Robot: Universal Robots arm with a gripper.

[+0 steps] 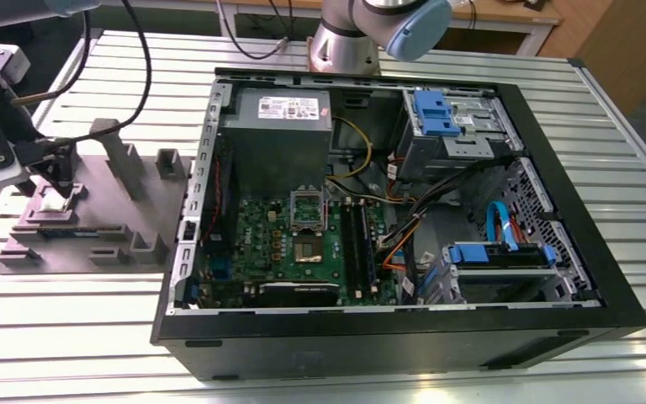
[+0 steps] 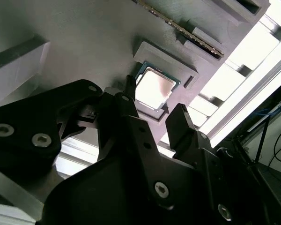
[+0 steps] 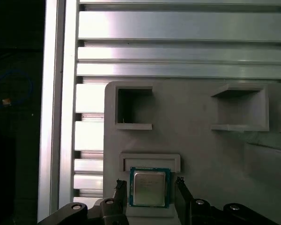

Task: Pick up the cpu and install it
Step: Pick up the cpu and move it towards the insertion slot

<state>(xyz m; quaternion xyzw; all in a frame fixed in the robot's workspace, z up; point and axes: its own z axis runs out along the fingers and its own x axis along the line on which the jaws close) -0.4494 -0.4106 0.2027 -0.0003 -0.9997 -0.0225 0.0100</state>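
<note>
End effector (image 2: 154,99) spread, straddled cpu (image 3: 149,188) seated in grey fixture (image 3: 201,159) by worktop (image 1: 76,353) edge, exterior view's left. Cpu likely light, rigid, fragile; grip opposite edges.

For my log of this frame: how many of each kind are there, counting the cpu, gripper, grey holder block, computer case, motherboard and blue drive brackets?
cpu: 1
gripper: 1, open, with a finger on either side of the cpu
grey holder block: 1
open computer case: 1
green motherboard: 1
blue drive brackets: 2
Total: 7
</note>
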